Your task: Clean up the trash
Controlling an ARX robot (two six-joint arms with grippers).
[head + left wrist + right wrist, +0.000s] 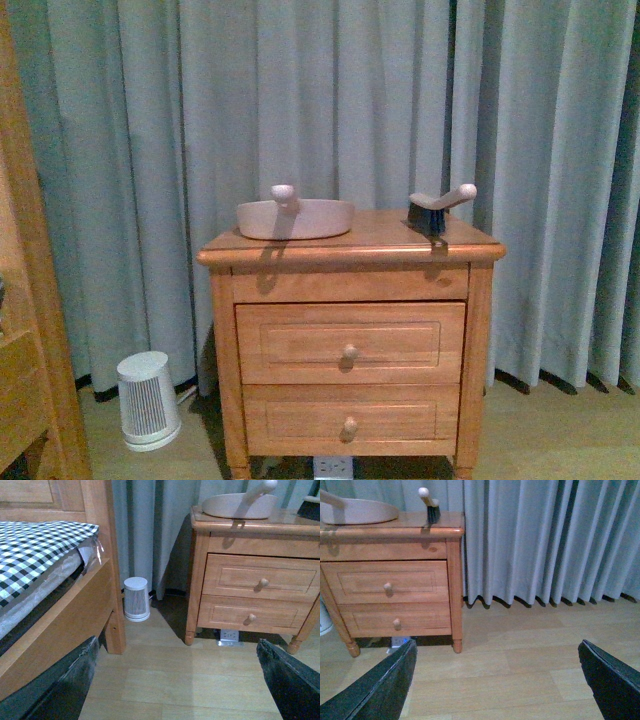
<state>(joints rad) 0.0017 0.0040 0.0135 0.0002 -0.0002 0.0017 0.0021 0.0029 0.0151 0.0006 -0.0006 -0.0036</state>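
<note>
Nightstand [385, 234]: wooden, standing against the grey curtain [350, 100] on the far side of the room.
Dustpan [295, 218]: a pale, shallow pan on the left part of the nightstand top, with its handle rising from the rim. Its inside is hidden from all three views, so what it holds cannot be told.
Brush [440, 205]: on the right part of the top, dark bristles down, pale handle slanting up to the right, well apart from the dustpan.
Upper drawer [300, 345]: shut, one round knob.
Lower drawer [300, 415]: shut, one round knob.
Ribbed white unit [148, 398]: upright on the floor, left of the nightstand, between it and the bed [45, 540].
Bed: wooden frame with a black-and-white checked cover on top.
Power strip [333, 467]: on the floor under the nightstand.
Where the trash lies: it shows in no view, so its place cannot be told.
Left gripper [176, 642]: high over the wooden floor [520, 670], facing the bed and the nightstand; its dark fingers [65, 685] are spread wide with nothing between them.
Right gripper [497, 642]: high over the floor, right of the nightstand, spread wide and holding nothing.
</note>
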